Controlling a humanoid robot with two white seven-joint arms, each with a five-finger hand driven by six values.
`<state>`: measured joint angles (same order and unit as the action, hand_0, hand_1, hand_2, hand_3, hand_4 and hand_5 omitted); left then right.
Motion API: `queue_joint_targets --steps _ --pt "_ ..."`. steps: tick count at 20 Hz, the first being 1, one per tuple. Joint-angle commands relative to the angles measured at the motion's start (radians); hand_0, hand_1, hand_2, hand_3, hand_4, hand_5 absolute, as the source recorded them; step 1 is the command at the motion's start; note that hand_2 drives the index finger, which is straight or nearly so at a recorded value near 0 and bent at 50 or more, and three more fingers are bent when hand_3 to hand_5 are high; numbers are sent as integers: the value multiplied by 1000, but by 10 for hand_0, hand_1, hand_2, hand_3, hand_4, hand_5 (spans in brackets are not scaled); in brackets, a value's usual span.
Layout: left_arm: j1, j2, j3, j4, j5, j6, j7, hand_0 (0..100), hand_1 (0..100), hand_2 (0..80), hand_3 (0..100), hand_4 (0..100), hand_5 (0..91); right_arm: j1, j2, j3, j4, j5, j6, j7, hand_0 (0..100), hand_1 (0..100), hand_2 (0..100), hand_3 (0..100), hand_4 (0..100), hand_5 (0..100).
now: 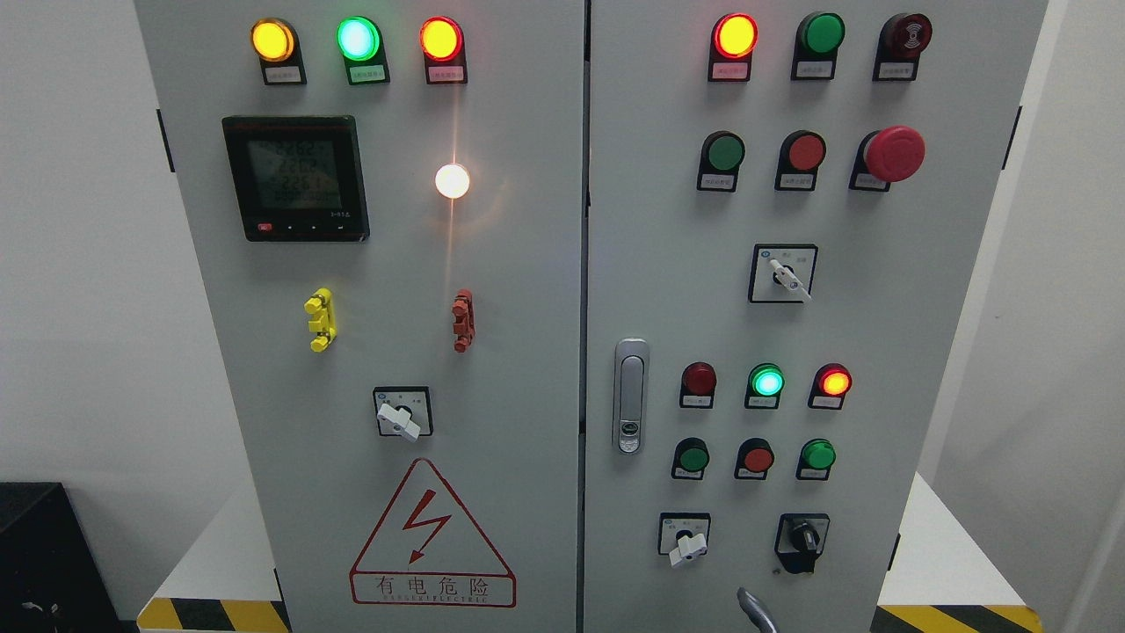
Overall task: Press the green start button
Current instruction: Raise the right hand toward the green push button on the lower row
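A grey control cabinet has two doors. The right door [879,352] carries three green push buttons: one in the upper row [726,152] next to a red button [805,152], and two in the lower row, at the left [693,458] and at the right [818,454] of a red one [757,458]. Only a small grey part of my right hand [756,611] shows at the bottom edge, below the lower buttons and touching nothing. The left hand is out of view.
A red mushroom emergency stop [894,153] sticks out at the upper right. Rotary switches [788,275] [686,547] [802,536] and a door handle [629,396] sit on the right door. Lit lamps run along the top. The left door holds a meter [294,178].
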<state>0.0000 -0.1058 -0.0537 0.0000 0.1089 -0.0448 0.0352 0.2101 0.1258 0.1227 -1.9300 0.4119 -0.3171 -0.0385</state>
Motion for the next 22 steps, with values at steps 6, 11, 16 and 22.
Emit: queue_joint_targets --steps 6,11,16,22 --pt "-23 0 0 -28 0 0 0 120 556 0 0 0 0 -132 2 -75 36 473 -14 -87 0 312 0 582 613 650" --pt "-23 0 0 -28 0 0 0 120 556 0 0 0 0 -182 2 -97 71 657 -13 -175 151 353 0 760 770 879" --pt "-23 0 0 -28 0 0 0 120 556 0 0 0 0 -230 3 -94 123 745 -4 -202 262 351 0 790 798 933" --pt "-23 0 0 -28 0 0 0 120 556 0 0 0 0 -290 6 -94 195 778 3 -215 306 349 0 800 798 936"
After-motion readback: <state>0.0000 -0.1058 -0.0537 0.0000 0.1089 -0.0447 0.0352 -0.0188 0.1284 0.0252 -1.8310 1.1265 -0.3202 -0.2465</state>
